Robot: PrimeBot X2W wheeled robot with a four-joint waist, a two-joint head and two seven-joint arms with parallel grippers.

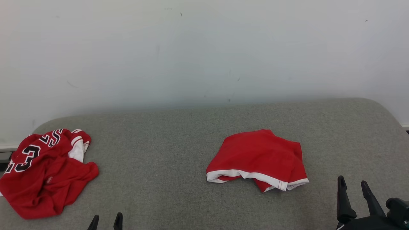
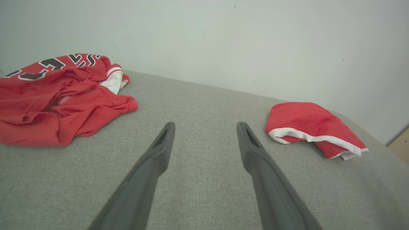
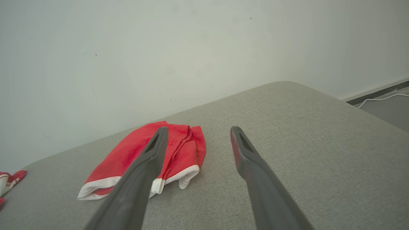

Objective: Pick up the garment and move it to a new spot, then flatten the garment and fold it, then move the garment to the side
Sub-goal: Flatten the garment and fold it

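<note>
Left fingers: the left gripper [image 1: 106, 222] [image 2: 206, 131] is spread wide and empty. I have it low at the near edge, left of centre, aimed at bare counter [image 1: 159, 153].
Right fingers: the right gripper [image 1: 353, 188] [image 3: 198, 134] is also released and holding nothing, at the near right corner.
Jersey: the crumpled red jersey [image 1: 48, 172] [image 2: 57, 102] is heaped at the counter's far-left edge. It lies left of and beyond my left fingers, clear of them.
Jersey axis: the heap runs from near-left to far-right, with the collar at the far end.
Shorts: the red shorts [image 1: 258, 156] [image 2: 306, 124] [image 3: 124, 156] lie right of centre, loosely crumpled. Their long axis runs left to right, with the white hem facing me. They are left of and beyond my right fingers.
Nearer arm: I judge the jersey is the piece to handle, and the left arm is nearer it.
Backdrop: a plain white wall [image 1: 204, 48] stands behind the counter.
</note>
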